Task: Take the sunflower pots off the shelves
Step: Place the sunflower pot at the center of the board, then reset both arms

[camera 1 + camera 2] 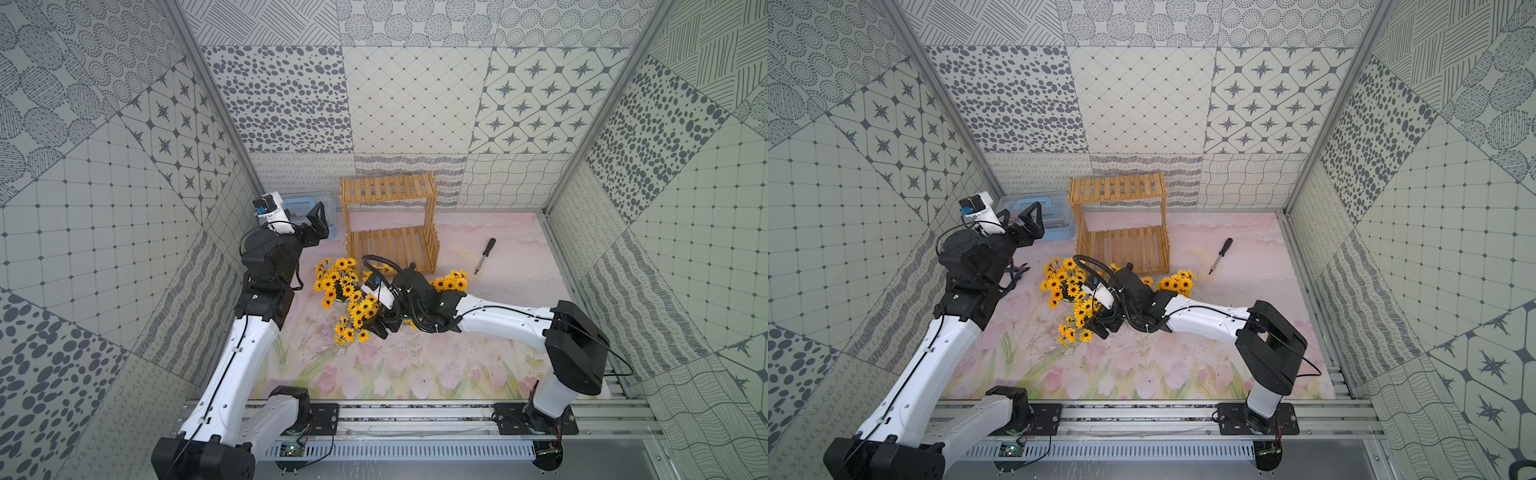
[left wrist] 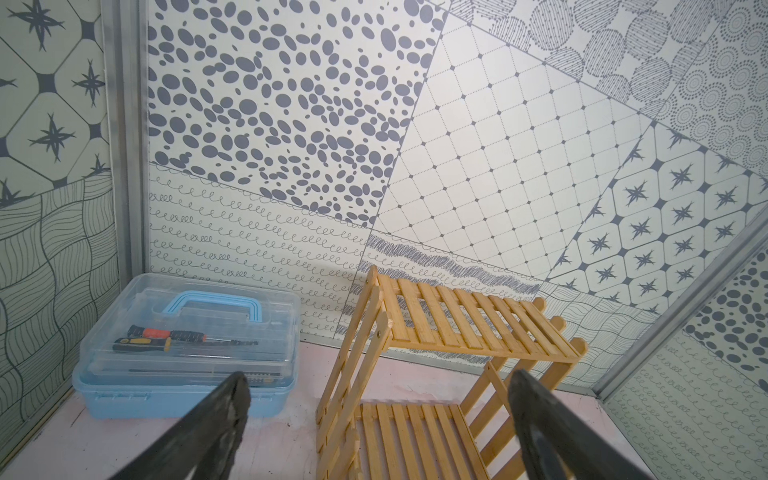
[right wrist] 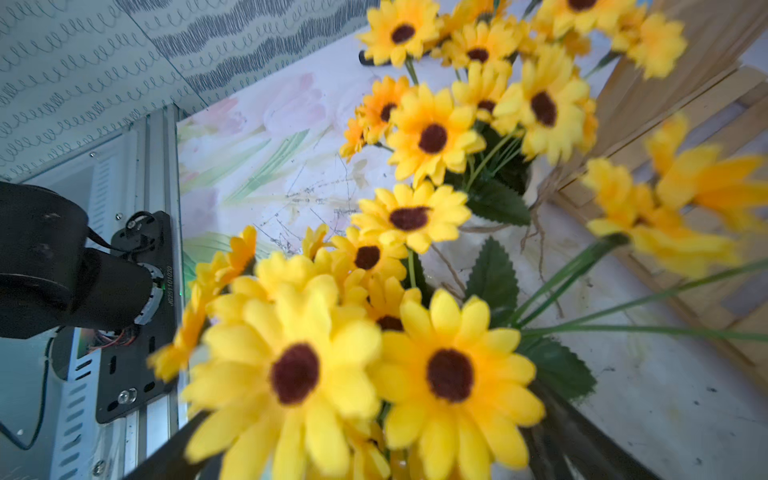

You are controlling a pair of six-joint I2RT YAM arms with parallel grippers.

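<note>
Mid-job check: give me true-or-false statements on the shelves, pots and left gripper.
1. Both tiers of the shelves are bare. True.
2. The left gripper is shut on a pot. False: it is open and empty.
3. A black-handled screwdriver lies on the mat beside the shelves. True.
4. The toolbox stands on the top tier. False: it stands on the mat beside the shelves.
5. The sunflower pots are on the mat before the shelves. True.

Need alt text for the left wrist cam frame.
A two-tier light wooden slatted rack stands on the pink tabletop against patterned walls, both shelves bare. Beside it sits a blue plastic toolbox with a clear lid, screwdrivers showing through. The left gripper holds nothing, its two black fingers spread apart in the foreground.
</note>
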